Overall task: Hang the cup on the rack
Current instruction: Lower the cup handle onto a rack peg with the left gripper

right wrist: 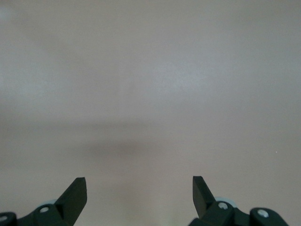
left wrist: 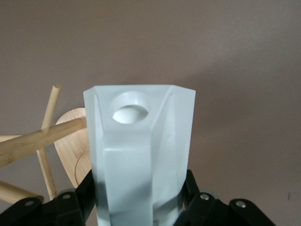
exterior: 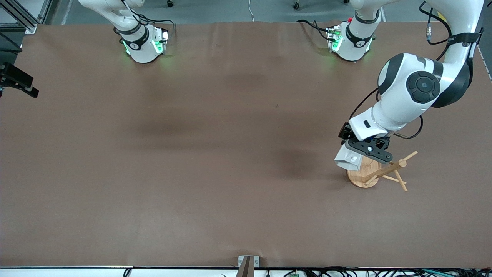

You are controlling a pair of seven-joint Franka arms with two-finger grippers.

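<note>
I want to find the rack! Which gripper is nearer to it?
Left. The left gripper holds the cup over the rack; the right gripper, open, waits away from it.

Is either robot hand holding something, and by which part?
The left gripper holds the cup by its base end, over the rack. The right gripper is open and empty.

Brown table [exterior: 215, 154] under even light, soft shadows mid-surface; grey floor [exterior: 215, 9] along one edge, cables [exterior: 346, 272] along another.
</note>
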